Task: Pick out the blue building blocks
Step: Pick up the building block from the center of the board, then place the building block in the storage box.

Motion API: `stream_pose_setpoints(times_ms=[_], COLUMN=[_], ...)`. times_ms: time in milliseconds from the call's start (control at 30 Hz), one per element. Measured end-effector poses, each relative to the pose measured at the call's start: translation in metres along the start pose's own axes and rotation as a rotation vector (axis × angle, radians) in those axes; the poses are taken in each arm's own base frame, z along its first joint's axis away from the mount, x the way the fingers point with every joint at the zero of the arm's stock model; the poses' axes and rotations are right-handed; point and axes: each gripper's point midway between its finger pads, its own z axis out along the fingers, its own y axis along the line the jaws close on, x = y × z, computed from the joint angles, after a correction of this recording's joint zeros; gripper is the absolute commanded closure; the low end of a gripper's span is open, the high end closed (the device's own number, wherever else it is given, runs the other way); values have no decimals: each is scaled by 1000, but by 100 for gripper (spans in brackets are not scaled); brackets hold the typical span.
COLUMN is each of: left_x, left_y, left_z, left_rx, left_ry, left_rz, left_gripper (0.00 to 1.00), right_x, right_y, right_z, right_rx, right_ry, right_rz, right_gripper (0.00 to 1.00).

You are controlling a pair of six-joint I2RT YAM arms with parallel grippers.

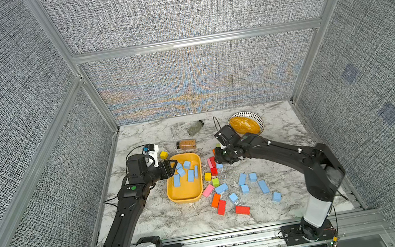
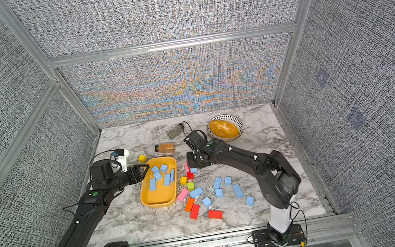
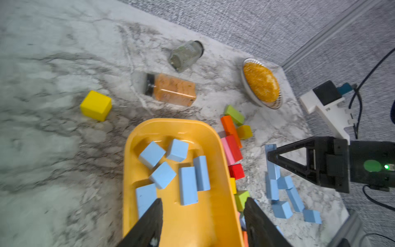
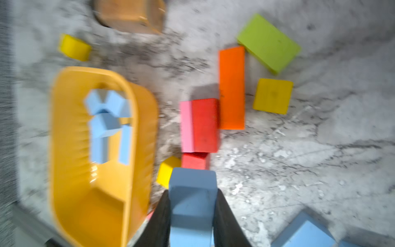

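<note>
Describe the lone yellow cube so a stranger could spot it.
Start at the yellow tray. Just past its far left corner, left of the orange jar, sits a yellow cube. The other yellow cubes lie among blocks right of the tray.

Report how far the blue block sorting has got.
Done: six light-blue blocks lie in the yellow plastic tray. In hand: the right claw is shut on another light-blue brick. Left: about seven light-blue blocks lie loose on the marble tabletop. The left claw is open and empty at the tray's edge.
</note>
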Motion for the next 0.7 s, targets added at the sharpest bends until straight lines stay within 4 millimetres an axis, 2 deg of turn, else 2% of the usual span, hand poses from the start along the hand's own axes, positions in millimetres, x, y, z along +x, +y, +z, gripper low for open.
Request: stream_pose_setpoints(times_ms=[100, 267, 367, 467, 700], left_x=[-10, -28, -29, -30, -23], left_y=[-35, -95, -126, -153, -197], left_z=[4, 0, -3, -9, -29], left_rx=[154, 416, 545, 654, 838], left_ry=[-25, -93, -106, -112, -132], left_rz=[43, 174, 244, 322, 532], left_gripper=[36, 35, 33, 33, 33], right_x=[-17, -38, -48, -53, -49], right_y=[38, 75, 82, 83, 101], right_z=[-37, -98, -123, -138, -176], right_rx=[-205, -429, -518, -580, -712], right_ry=[-123, -333, -417, -458, -565], right_rz=[-88, -268, -358, -461, -705], right_gripper=[88, 89, 89, 89, 89])
